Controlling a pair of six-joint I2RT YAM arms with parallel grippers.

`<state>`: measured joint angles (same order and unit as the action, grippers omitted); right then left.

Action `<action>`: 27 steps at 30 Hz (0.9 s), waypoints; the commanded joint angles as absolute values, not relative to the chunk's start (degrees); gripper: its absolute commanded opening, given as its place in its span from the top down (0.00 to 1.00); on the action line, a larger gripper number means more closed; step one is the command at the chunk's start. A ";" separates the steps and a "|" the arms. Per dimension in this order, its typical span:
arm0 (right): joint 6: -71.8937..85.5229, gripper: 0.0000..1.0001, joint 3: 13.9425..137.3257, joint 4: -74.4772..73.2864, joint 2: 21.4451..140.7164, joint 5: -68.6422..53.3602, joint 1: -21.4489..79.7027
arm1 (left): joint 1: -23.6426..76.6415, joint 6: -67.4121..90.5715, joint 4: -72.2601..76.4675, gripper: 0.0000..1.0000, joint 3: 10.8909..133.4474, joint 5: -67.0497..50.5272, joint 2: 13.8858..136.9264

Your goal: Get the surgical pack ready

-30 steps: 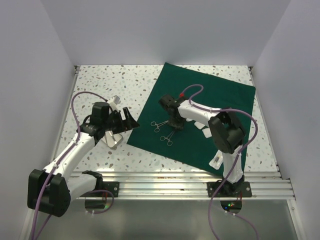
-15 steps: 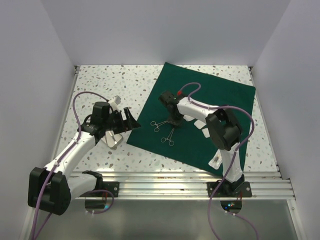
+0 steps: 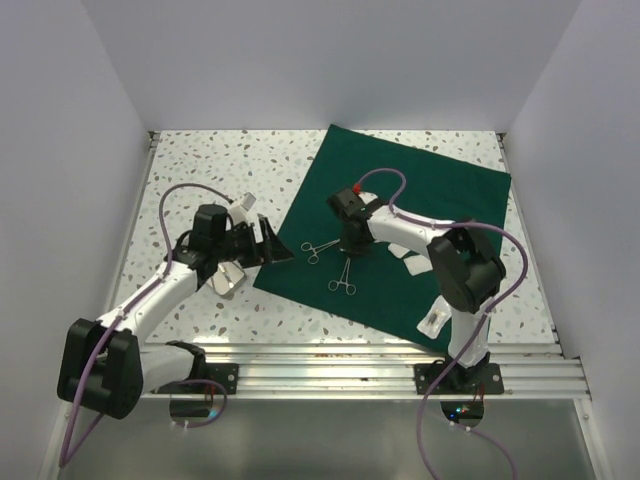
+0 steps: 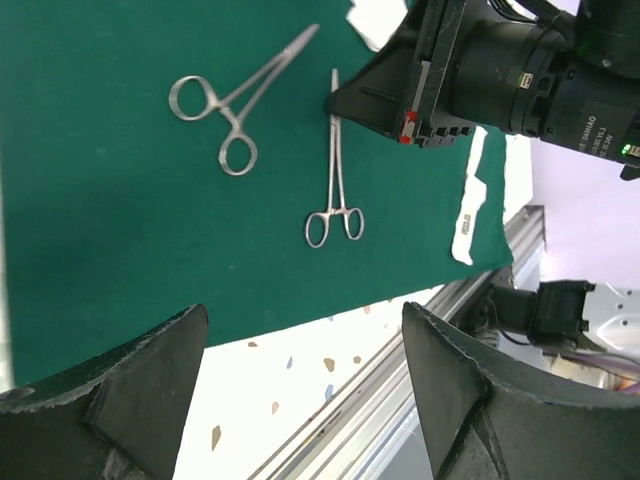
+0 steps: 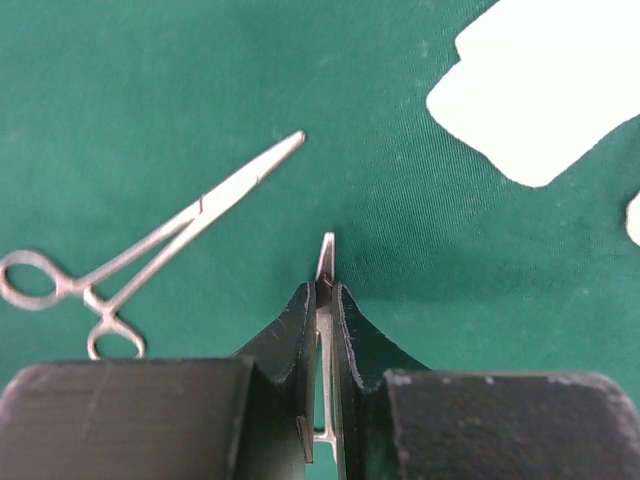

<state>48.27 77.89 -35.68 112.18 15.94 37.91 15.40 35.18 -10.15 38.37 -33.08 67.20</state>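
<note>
The top camera is looking down from above and behind the arms, taking in the whole table [image 3: 220, 170] and the green cloth [image 3: 430, 190]. The left wrist camera is looking out low between the spread fingers of the left gripper [image 4: 300, 315], from the cloth's left edge toward the right arm [image 4: 560, 90]. The right wrist camera is hovering very close over the cloth, facing down past the right gripper [image 5: 325, 290], and all three views are sharing the clamp [image 5: 325, 255] and the second clamp [image 5: 160, 240] beside it.

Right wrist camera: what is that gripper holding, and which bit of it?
The right gripper pinches a pair of forceps by the thin end, just behind its tip.
</note>
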 commanded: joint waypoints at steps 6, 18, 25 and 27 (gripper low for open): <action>38.32 1.00 71.82 -22.16 104.15 11.43 37.79 | 21.96 41.04 6.32 0.22 36.03 -34.72 71.45; 35.86 1.00 67.50 -15.12 101.25 6.24 37.27 | 31.28 44.47 24.77 0.36 36.12 -25.85 84.19; 36.47 1.00 66.09 -14.50 100.11 3.96 36.12 | 33.57 45.26 37.34 0.46 35.59 -24.70 94.21; 36.56 1.00 65.66 -14.41 99.76 3.69 36.12 | 34.10 45.09 37.79 0.49 36.12 -24.17 96.58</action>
